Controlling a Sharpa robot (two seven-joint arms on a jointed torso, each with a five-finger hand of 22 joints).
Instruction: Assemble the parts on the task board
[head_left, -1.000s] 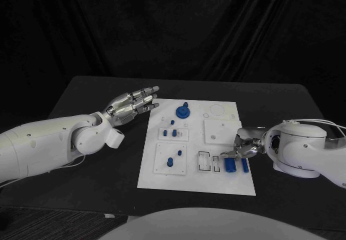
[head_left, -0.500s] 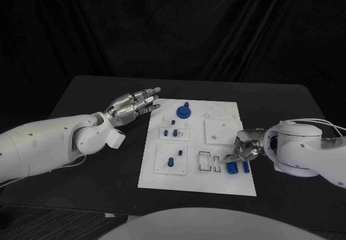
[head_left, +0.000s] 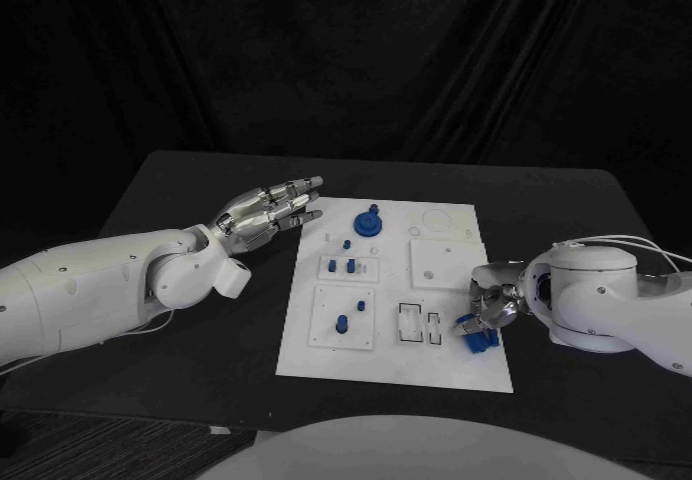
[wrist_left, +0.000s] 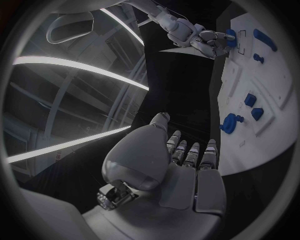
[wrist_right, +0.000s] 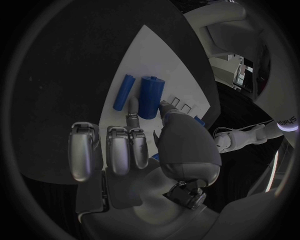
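Right hand pinches, we judge, a stubby blue plastic cylinder: light, rigid, slick; grip its sides.

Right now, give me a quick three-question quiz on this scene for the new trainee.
1. True or false: the left hand holds a blue part.
2. Which hand has thumb and finger on the thick blue cylinder? A: left hand. B: right hand.
3. Fill in: the blue knob stands near the white board's ___ edge, seen from the robot.
Key: 1 false; 2 B; 3 far.
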